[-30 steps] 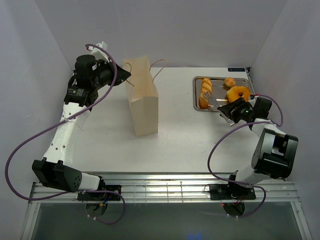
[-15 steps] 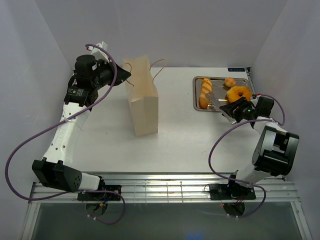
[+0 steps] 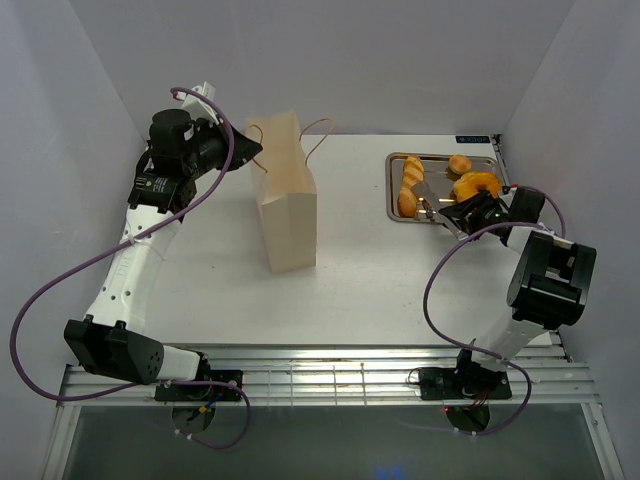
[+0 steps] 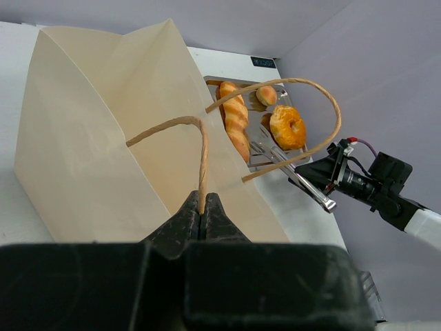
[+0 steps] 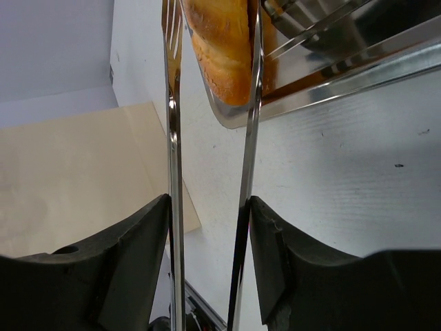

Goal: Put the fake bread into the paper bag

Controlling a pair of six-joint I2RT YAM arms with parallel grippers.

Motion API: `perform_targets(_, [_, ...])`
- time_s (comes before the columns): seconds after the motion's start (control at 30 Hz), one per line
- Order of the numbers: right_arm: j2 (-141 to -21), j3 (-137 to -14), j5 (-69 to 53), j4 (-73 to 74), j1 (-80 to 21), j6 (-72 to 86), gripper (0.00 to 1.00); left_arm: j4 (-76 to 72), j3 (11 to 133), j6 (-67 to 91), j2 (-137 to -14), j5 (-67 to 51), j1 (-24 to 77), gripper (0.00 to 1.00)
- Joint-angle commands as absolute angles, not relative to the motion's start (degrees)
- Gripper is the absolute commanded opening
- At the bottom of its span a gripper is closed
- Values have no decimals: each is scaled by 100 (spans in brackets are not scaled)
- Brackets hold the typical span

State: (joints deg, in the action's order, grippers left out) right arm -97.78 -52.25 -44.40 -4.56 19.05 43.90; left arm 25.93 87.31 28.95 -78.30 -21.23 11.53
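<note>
Over on the tray [image 3: 430, 156] all fake bread [image 3: 411, 178] lies unbagged; right end effector [image 5: 207, 227] clamps tongs [image 5: 246, 158] astride one loaf [image 5: 220, 62], left end effector [image 4: 201, 214] pinches the paper bag [image 3: 288, 215]'s handle [image 4: 203, 148].

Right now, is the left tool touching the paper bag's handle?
Touching. The left wrist view shows the left tool shut on the near cord handle of the paper bag, the cord pinched at its tip.

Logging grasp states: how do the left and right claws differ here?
The left claw is pinched shut on a cord handle of the paper bag; the right claw grips metal tongs. The left claw sits by the bag; the right claw's tongs flank a long loaf's end at the tray. Both hold something.
</note>
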Motion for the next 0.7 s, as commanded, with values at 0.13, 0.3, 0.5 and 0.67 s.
perform_targets(0.13, [-10046, -5458, -5045, -1150, 1916, 4851, 55, 2426, 8701, 2900, -7778, -2224, 1160, 0])
perform_targets(0.3, [-10160, -5440, -5168, -1222, 1899, 4992, 55, 2408, 8701, 2927, -7787, -2250, 1169, 0])
perform_targets(0.5, [-10397, -5563, -5545, -1590, 1846, 5440, 55, 2382, 8736, 2953, -7805, -2241, 1169, 0])
perform_targets(0.67, [-10520, -5827, -5572, -1381, 1793, 5415, 54, 2364, 8736, 2988, -7805, -2259, 1160, 0])
